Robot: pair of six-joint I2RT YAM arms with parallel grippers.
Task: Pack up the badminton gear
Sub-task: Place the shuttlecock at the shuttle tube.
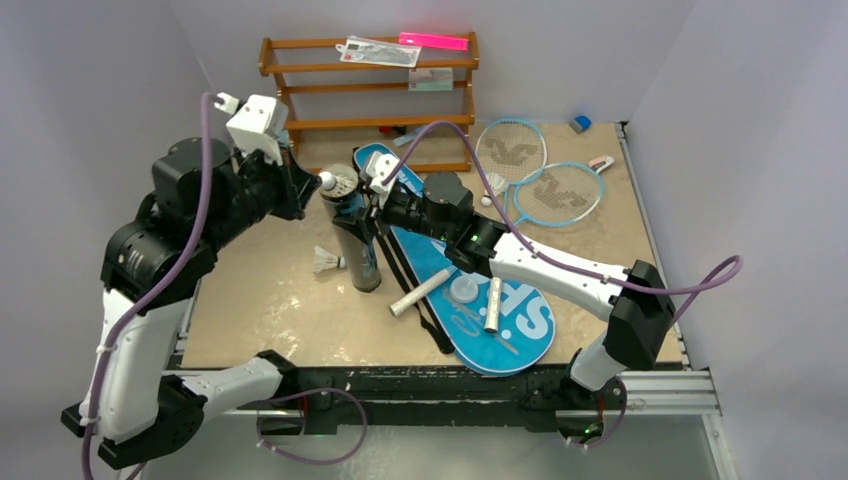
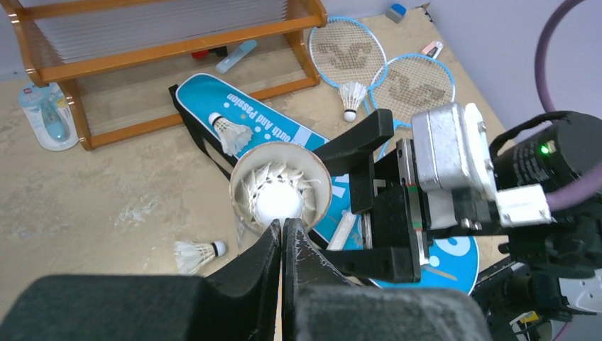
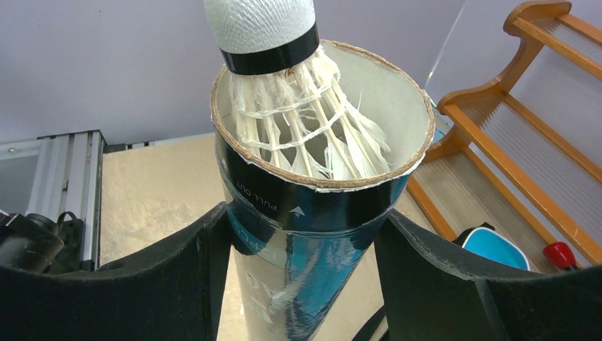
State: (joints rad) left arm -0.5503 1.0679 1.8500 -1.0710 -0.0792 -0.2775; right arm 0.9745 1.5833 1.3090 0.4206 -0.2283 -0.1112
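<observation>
A long grey and blue tube (image 1: pixel 356 245) stands upright a little left of the frame's centre on the tan table (image 1: pixel 260 310), its open mouth upward. A white feather shuttlecock (image 1: pixel 336 183) sits in that mouth with its feathers down inside and its round cork tip, banded in black, sticking out above the rim; the right wrist view shows this from close by. The right gripper (image 1: pixel 372 205) reaches in from the right and clasps the tube just below its rim, one black finger pressed against each side. The left gripper (image 2: pixel 282 231) is at the upper left, clenched with its two fingers pressed flat together and nothing between them, its tips just beside the tube's rim. To the right of the tube, the blue racket-shaped bag (image 1: pixel 505 325) lettered "DHS" lies flat and runs down towards the lower centre of the frame. Two white handles (image 1: pixel 420 292) rest on it; the right arm hides their shafts. The two light-blue racket heads (image 1: pixel 510 150) overlap at the upper right, and a second shuttlecock (image 1: pixel 493 187) lies on their strings. A third shuttlecock (image 1: pixel 325 262) lies on its side on the table just left of the tube, and a fourth (image 2: pixel 228 131) rests on the bag's upper end. A brown wooden rack (image 1: pixel 370 90) stands at the top centre
</observation>
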